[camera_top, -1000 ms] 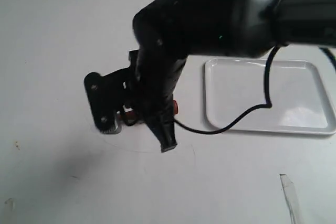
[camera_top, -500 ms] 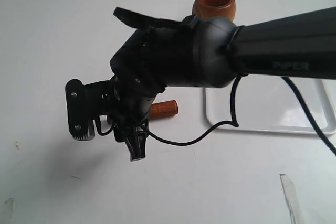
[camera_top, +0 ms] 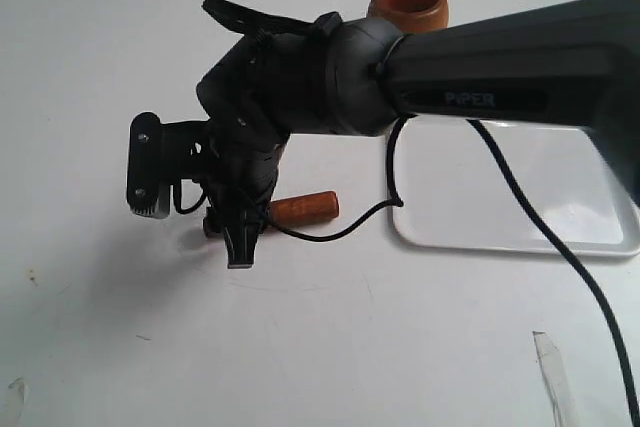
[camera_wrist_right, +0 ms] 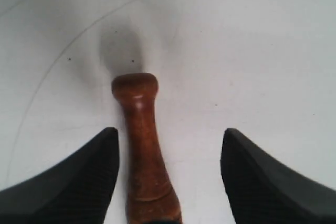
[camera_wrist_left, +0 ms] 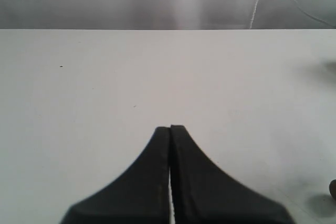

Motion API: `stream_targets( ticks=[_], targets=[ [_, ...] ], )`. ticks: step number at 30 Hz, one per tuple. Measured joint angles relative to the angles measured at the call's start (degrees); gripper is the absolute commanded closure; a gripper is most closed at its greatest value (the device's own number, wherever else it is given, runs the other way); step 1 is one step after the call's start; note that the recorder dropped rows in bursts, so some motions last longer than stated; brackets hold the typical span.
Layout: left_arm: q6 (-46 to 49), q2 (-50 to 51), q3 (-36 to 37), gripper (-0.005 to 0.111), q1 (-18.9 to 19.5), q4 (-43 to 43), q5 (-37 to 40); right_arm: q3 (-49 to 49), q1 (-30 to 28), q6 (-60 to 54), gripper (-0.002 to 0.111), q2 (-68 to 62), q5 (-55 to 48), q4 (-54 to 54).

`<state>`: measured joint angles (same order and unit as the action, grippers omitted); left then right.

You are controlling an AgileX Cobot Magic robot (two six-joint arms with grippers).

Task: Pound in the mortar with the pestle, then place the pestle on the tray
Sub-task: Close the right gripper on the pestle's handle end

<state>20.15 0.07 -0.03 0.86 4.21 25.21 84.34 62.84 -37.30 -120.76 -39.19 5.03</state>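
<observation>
The pestle point(camera_top: 305, 209) lies flat on the white table, in front of the mortar point(camera_top: 408, 5), which stands upright at the back. The white tray point(camera_top: 450, 187) sits to the right with nothing on it. My right gripper point(camera_top: 240, 242) points down over the pestle's thin end. In the right wrist view the right gripper point(camera_wrist_right: 170, 132) is open, and the pestle point(camera_wrist_right: 139, 145) lies between its fingers, close to one of them, knob end away from the camera. My left gripper point(camera_wrist_left: 170, 127) is shut on nothing above bare table.
The right arm point(camera_top: 480, 77) spans from the right edge to the centre, and its cable point(camera_top: 545, 232) hangs over the tray. A clear scrap point(camera_top: 550, 367) lies at the front right. Small stains point(camera_top: 30, 277) mark the table's left.
The right arm swung left and back, uncovering the mortar and more of the pestle. Its gripper has settled over the pestle's thin end.
</observation>
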Motion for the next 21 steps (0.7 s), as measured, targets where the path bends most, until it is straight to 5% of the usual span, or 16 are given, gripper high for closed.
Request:
stream_targets(
  ticks=[8,13,21],
  targets=[
    [0.0,0.0,0.0,0.107,0.0,0.0,0.0,0.1,0.0,0.0,0.070,-2.7,-1.1,-0.1],
    [0.0,0.0,0.0,0.107,0.0,0.0,0.0,0.1,0.0,0.0,0.107,-3.0,-0.8,0.8],
    [0.0,0.0,0.0,0.107,0.0,0.0,0.0,0.1,0.0,0.3,0.108,-3.0,0.7,2.4]
  ],
)
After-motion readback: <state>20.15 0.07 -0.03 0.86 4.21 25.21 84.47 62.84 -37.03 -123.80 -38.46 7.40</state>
